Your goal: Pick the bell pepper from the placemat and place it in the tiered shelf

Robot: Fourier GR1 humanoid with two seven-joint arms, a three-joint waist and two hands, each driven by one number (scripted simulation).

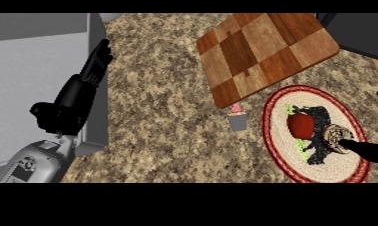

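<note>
The round woven placemat (277, 142) holds a red bell pepper (300, 125). The right hand (363, 149) barely shows, so I cannot tell its fingers. The left hand (85, 82) rests flat and relaxed.

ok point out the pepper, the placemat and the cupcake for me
pepper (300, 125), head view, on its red body beside the right hand's fingers
placemat (275, 142), head view, on its pale weave inside the red rim at left
cupcake (237, 118), head view, on its grey wrapper under the pink top
</note>
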